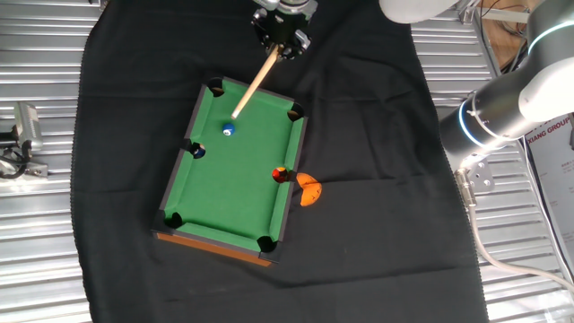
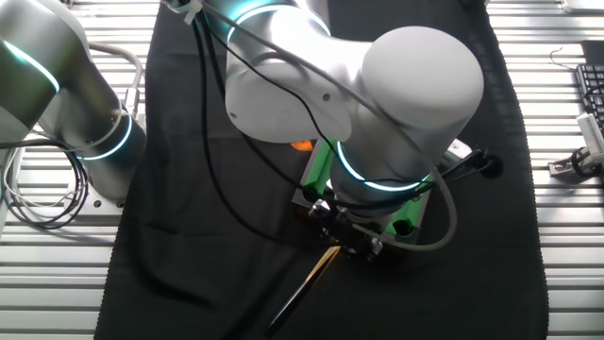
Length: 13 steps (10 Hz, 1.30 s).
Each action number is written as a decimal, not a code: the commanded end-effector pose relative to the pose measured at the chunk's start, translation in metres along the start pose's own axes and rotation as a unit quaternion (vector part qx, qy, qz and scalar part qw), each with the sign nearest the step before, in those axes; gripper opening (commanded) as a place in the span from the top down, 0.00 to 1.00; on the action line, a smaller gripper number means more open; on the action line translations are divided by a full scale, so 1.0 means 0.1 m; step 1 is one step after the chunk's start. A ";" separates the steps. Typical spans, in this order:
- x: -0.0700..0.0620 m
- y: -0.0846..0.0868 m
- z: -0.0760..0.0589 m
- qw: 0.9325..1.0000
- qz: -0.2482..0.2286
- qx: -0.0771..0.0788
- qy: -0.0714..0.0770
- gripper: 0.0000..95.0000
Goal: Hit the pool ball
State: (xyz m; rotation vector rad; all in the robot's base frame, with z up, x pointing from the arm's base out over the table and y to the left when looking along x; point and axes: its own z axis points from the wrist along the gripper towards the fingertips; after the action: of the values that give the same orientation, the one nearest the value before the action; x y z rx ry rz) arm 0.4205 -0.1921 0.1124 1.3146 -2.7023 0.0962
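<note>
Nearest the camera in one fixed view is the orange wooden front edge of a small toy pool table, a green felt rectangle with black pockets, set on a black cloth over a ribbed metal bench. On the felt, toward the far end and left of centre, sits the pool ball, a tiny light-blue sphere with a white spot. A darker navy ball rests against the left rail by a side pocket, well apart from it, and a red-and-black ball sits at the right rail. An orange object lies on the cloth just beside that rail.

Above the far end hangs the black two-finger gripper, its fingers closed around a slim wooden cue stick that slants down so its tip hovers near the pool ball, just behind it and apparently not touching.

In the other fixed view the white arm hides most of the table; the cue's butt juts toward the camera below the gripper.

The ball looks hard, smooth and very light, likely to roll freely from a gentle tap. It should not be grasped; the cue tip should meet its centre.
</note>
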 end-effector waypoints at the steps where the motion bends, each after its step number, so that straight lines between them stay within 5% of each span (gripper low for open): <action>1: -0.03 0.00 0.00 1.000 0.002 0.000 0.000 1.00; 13: -0.27 0.02 0.01 1.000 0.022 -0.002 -0.001 1.00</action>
State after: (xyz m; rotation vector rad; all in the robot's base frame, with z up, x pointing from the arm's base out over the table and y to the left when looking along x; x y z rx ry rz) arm 0.4354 -0.1692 0.1076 1.2551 -2.7311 0.0904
